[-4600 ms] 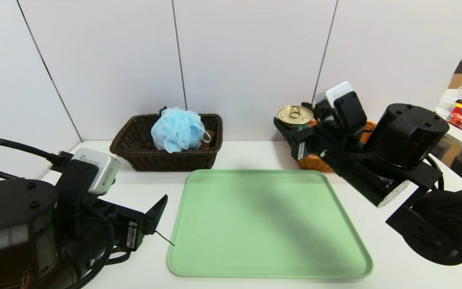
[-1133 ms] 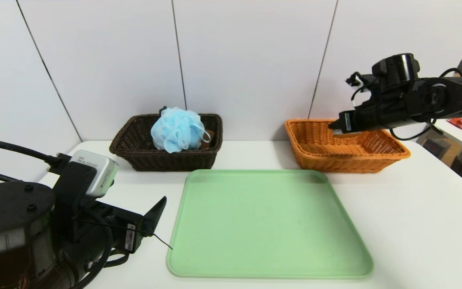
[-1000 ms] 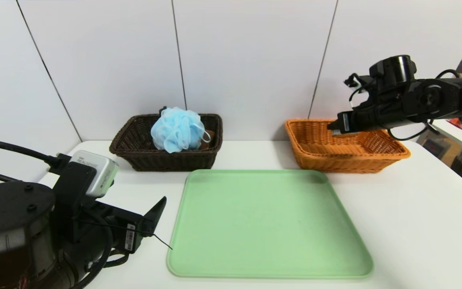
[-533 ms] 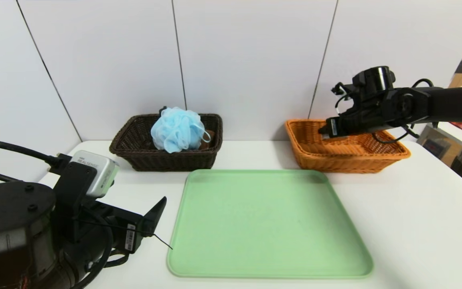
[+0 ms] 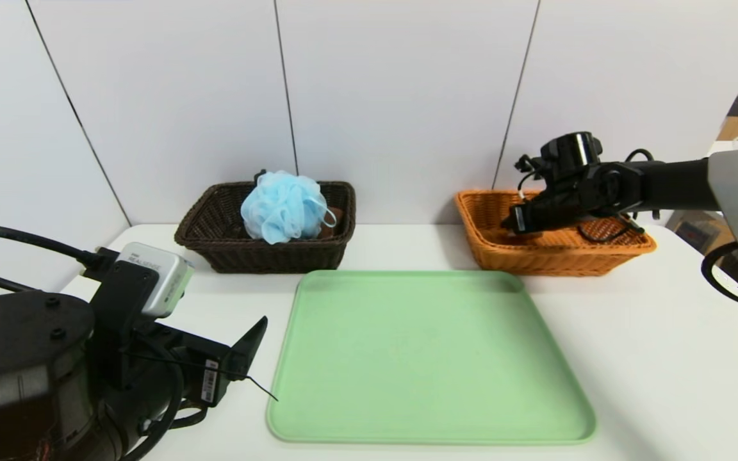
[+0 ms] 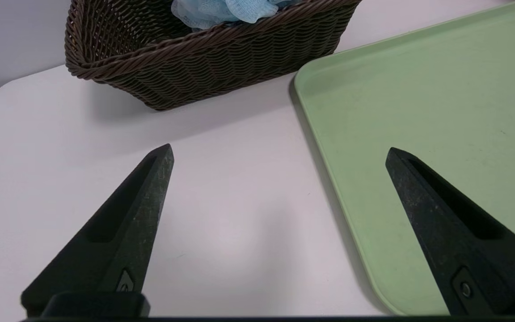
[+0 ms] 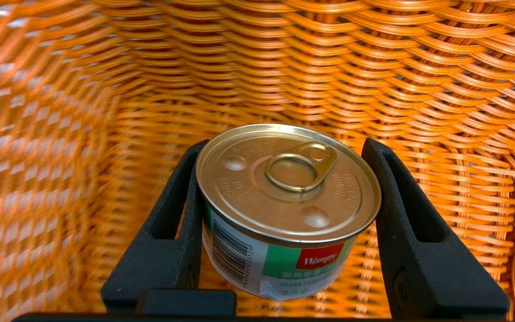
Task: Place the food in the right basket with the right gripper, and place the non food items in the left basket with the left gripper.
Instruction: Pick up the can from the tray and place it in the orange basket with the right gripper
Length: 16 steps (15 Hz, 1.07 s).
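Right tool (image 7: 284, 188): clamps the one squat round tin can with gold pull-ring lid (image 7: 286, 197) between its fingers, inside the orange-tan woven wicker basket (image 5: 555, 246).
Left tool (image 6: 280, 154): fingers spread, empty, near the green tray (image 5: 430, 358).
Dark brown wicker basket (image 5: 266, 253): holds one fluffy light blue pouf (image 5: 286, 206).

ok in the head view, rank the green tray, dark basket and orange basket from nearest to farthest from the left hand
1. Green tray: just right of the open left hand, at the table's front.
2. Dark brown basket: behind it, by the wall, holding the blue bath pouf.
3. Orange basket: far right, where the right hand holds the tin can.
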{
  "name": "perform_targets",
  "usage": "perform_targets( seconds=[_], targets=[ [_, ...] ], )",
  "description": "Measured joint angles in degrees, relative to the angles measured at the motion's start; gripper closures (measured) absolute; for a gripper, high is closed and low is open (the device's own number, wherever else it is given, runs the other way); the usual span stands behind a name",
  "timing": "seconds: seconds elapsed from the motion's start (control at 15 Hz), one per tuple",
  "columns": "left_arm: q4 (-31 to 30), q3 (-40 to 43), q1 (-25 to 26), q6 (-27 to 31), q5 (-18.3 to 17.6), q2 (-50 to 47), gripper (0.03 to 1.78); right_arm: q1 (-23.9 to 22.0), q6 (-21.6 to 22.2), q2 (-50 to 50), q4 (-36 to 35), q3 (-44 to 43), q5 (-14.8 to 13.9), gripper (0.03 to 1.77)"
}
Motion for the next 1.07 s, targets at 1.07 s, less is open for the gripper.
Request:
perform_targets(
  seconds=[1.07],
  targets=[
    [-0.11, 0.09, -0.02, -0.40, 0.00, 1.07, 0.12, 0.99, -0.48, -0.62, -0.21, 0.30, -0.13, 0.30]
  ],
)
